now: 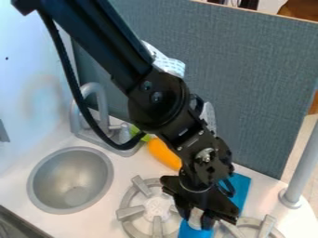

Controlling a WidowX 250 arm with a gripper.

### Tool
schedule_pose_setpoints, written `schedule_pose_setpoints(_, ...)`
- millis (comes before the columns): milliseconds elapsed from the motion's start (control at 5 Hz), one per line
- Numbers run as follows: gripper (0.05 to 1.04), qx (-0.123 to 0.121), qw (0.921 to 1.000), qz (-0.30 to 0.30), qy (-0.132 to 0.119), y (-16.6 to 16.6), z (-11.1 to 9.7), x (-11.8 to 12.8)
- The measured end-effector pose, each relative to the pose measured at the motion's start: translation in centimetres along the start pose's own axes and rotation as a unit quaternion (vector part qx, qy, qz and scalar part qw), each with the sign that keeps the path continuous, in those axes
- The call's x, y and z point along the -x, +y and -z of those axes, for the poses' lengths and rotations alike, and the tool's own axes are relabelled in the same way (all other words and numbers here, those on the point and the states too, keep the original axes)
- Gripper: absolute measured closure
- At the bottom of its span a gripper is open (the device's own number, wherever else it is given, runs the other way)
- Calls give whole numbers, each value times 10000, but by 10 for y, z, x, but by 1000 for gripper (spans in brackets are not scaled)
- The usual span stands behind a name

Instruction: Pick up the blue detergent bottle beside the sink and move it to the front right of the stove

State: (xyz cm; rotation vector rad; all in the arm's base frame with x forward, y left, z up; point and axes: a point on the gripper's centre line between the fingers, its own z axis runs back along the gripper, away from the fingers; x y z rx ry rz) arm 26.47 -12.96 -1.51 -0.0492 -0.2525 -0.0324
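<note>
The black gripper (200, 222) hangs beside a round grey toy burner (155, 209), near a flat blue piece (242, 188). Its grip (clenched or released) I cannot tell.

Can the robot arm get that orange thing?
Probably yes: the orange thing lies close by, with nothing resting on the part that shows. The blue thing at the gripper might get in the way, though.

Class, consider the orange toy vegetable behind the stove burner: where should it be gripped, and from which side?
Probably around the visible middle of the orange toy vegetable, from above, squeezing across its narrow width: it looks long and rounded, lying flat on the counter. The arm hides one end.
</note>
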Motion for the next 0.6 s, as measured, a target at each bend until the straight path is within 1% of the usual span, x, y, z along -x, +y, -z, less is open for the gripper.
schedule_pose_setpoints(200, 193, -92, 9998, 81, 177, 3, 8, 6)
schedule_pose_setpoints(400, 69, -89, 9998, 110, 169, 4, 6, 8)
schedule_pose_setpoints(600, 74, 13, 9996, 173, -230, 1, -30, -9)
